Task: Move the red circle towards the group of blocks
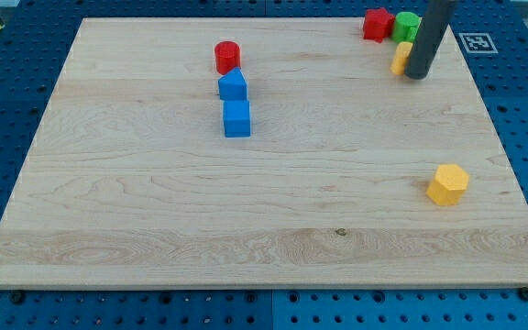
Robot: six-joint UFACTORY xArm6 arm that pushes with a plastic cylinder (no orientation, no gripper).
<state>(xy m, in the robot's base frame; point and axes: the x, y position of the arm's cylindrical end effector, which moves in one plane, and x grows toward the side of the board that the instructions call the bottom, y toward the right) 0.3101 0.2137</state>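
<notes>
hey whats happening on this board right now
A robot arm's rod is at a group of blocks, away from the red circle. My tip sits far off at the view's top right, beside a yellow block, a red block and a green block. The circle is untouched above two blue blocks.

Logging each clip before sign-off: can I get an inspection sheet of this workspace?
Surface: wooden board, on a blue pegboard.
Job's things: red circle at the view's top, touching the upper blue block; lower blue block just below. Red block, green block and yellow block grouped at top right.
Clutter: yellow hexagon, alone at right.
Claw: none; my tip beside the yellow block.
Cables: nothing seen.
Surroundings: printed marker.
</notes>
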